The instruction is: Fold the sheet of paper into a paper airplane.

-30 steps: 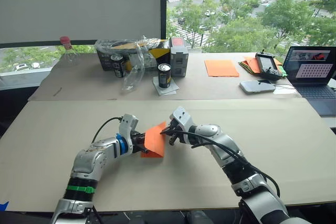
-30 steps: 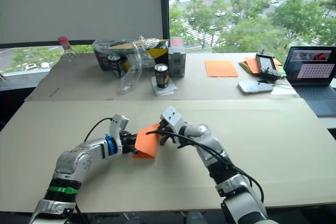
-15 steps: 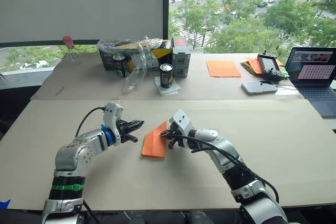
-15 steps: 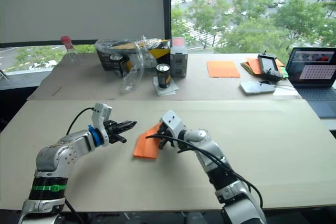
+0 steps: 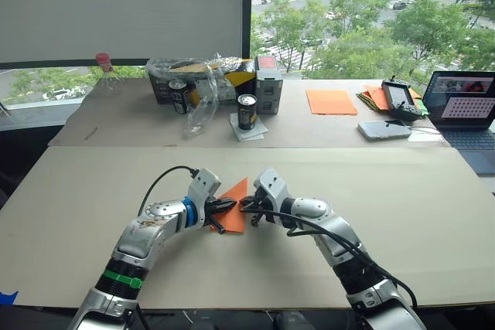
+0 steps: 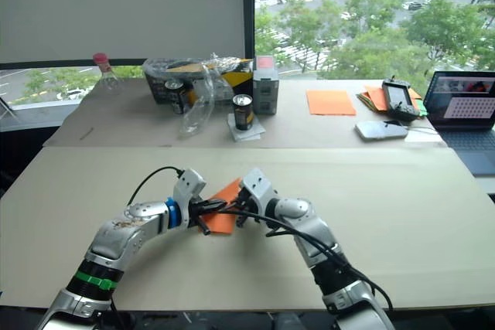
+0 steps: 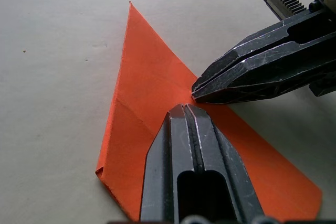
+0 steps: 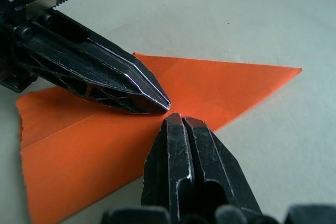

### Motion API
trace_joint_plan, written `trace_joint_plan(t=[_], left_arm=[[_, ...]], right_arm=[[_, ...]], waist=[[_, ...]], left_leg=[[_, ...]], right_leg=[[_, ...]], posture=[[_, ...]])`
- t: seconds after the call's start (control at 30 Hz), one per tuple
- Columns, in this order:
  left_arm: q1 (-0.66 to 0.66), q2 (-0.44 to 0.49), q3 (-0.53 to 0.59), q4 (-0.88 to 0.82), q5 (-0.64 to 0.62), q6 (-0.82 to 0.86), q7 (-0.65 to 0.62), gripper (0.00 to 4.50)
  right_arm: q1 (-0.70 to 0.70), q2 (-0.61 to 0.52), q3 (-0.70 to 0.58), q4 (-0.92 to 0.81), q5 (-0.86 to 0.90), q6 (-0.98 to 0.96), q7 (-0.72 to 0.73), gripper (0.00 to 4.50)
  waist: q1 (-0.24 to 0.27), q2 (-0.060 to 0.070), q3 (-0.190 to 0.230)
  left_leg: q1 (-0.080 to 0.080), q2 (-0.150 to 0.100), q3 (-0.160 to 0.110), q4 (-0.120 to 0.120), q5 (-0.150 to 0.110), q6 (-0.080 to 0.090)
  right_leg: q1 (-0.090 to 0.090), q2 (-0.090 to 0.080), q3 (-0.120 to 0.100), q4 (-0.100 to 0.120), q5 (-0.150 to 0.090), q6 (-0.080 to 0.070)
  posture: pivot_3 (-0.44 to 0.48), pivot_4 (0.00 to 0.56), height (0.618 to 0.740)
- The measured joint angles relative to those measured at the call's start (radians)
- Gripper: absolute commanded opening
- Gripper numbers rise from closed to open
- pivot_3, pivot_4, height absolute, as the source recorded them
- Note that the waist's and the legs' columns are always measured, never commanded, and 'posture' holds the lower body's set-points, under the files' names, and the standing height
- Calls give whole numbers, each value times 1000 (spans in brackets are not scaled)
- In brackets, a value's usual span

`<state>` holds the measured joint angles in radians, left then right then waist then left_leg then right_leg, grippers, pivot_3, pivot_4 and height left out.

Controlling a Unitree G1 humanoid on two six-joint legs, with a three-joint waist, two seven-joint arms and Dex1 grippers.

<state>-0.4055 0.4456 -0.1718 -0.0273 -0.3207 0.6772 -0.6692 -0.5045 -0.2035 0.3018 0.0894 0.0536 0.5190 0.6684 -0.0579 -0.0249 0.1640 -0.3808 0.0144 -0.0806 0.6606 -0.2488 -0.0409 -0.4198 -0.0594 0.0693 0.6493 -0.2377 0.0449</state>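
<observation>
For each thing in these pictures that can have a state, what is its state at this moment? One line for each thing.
sheet of paper: folded to a pointed wedge, flat on the table.
left gripper: shut, tips on the paper.
right gripper: shut, tips on the paper, facing the left one.
laptop: open, screen lit.
two cans: upright.
smooth orange sheet: flat, unfolded.

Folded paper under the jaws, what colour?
Bright orange: the sheet of paper, clearest in the left wrist view.

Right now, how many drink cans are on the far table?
2. One black can stands by the crinkly plastic bag; the other can stands on a white napkin. The bag might hide more.
</observation>
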Motion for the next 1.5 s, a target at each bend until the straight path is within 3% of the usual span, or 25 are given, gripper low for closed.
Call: trace_joint_plan(t=[0.2, 0.67, 0.8, 1.0, 1.27, 1.5], left_arm=[[1, -2, -2, 3, 16, -13, -6, 29], [24, 1, 8, -19, 18, -12, -8, 29], [26, 1, 13, -25, 18, 2, -8, 29], [26, -1, 18, -26, 16, 2, -9, 29], [21, -5, 30, -13, 16, -1, -8, 29], [16, -9, 29, 1, 16, -11, -9, 29]], right_arm=[[-57, 14, -10, 150, -1, -132, -8, 0], [-332, 57, -74, 710, -45, -460, -47, 0], [-359, 66, -80, 783, -67, -524, -65, 0], [-351, 43, -99, 771, -79, -579, -77, 0], [-241, -6, -74, 499, -60, -577, 89, 0], [-228, 15, -20, 538, -106, -578, 102, 0]], waist=[[-1, 0, 0], [-9, 0, 0], [-9, 0, 0], [-9, 0, 0], [-11, 0, 0], [-11, 0, 0]], left_leg=[[3, 0, 0, 0, 0, 0], [3, 0, 0, 0, 0, 0], [3, 0, 0, 0, 0, 0], [1, 0, 0, 0, 0, 0], [0, 0, 0, 0, 0, 0], [0, 0, 0, 0, 0, 0]], right_leg=[[2, 0, 0, 1, 0, 0], [2, 0, 0, 1, 0, 0], [2, 0, 1, 1, 0, 0], [0, 0, 1, 1, 0, 0], [-1, 0, 0, 1, 0, 0], [-1, 0, 0, 1, 0, 0]], posture=[[0, 150, 730], [0, 150, 730], [0, 150, 730], [0, 150, 730], [0, 150, 730], [0, 150, 730]])
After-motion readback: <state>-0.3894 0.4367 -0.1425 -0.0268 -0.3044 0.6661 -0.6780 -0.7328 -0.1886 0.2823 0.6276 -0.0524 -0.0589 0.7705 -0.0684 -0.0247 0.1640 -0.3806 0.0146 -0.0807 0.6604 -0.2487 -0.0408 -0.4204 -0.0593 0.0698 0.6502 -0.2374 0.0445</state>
